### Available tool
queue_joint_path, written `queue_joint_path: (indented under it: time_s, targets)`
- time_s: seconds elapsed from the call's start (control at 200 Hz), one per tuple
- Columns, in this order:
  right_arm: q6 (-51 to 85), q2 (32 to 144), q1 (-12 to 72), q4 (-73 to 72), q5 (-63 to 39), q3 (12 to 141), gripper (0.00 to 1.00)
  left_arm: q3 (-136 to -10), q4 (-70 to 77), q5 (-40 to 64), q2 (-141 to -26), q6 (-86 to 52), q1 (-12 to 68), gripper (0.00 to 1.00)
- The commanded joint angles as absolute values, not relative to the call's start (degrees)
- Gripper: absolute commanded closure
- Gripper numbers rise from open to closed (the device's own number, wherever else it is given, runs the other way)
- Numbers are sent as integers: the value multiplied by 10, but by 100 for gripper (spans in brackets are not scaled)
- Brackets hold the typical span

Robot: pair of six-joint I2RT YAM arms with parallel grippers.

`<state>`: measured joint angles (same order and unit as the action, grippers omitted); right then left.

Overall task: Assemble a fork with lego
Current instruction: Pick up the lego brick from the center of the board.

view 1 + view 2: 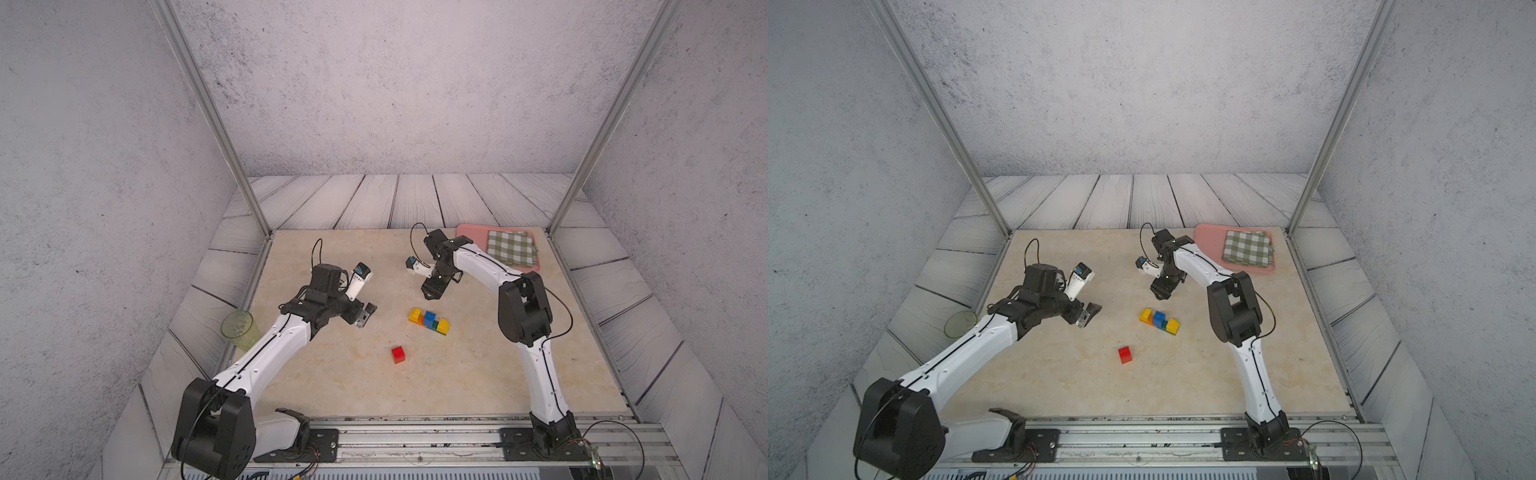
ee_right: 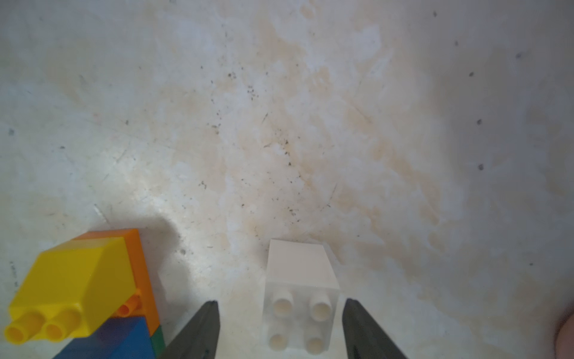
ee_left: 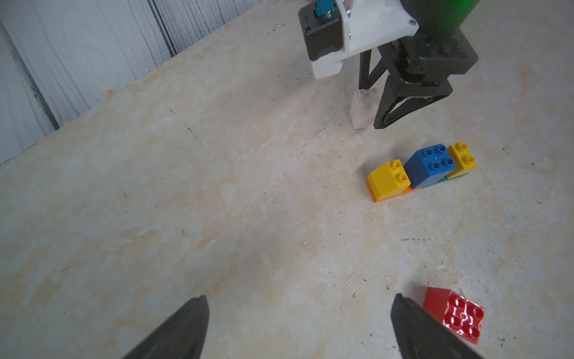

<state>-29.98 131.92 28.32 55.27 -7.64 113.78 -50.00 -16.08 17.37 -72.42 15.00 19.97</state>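
Observation:
The part-built fork [image 1: 429, 321] [image 1: 1159, 321] lies mid-table: two yellow sloped bricks and a blue brick on an orange and green base [image 3: 422, 171]. A loose red brick [image 1: 398, 354] [image 3: 453, 314] sits nearer the front. A white brick [image 2: 299, 295] [image 3: 363, 108] stands on the table, studs up. My right gripper [image 2: 281, 301] [image 1: 432, 291] is lowered around it, open, with a gap on each side. In both top views that gripper hides the white brick. To the left, my left gripper [image 3: 298, 310] [image 1: 365, 316] hovers open and holds nothing.
A pink tray [image 1: 469, 228] with a folded green checked cloth [image 1: 511, 248] sits at the back right, behind the right arm. A green cup [image 1: 239, 328] stands off the table's left edge. Metal frame posts rise at both back corners.

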Motion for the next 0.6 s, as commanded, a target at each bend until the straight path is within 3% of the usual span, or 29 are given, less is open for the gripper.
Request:
queue_joint_path:
  time_s: [0.0, 0.225, 0.53, 0.595]
  targets:
    - [-294, 1344, 281, 572, -91, 1154, 43, -497, -155, 176, -729, 144, 194, 2]
    - [-293, 1333, 281, 572, -96, 1152, 72, -493, -156, 175, -726, 140, 193, 2]
    - [-284, 1267, 283, 551, -84, 1130, 99, -490, -162, 176, -695, 134, 193, 2]
    - [-286, 1234, 287, 539, -85, 1115, 100, -490, -171, 178, -679, 131, 193, 2]
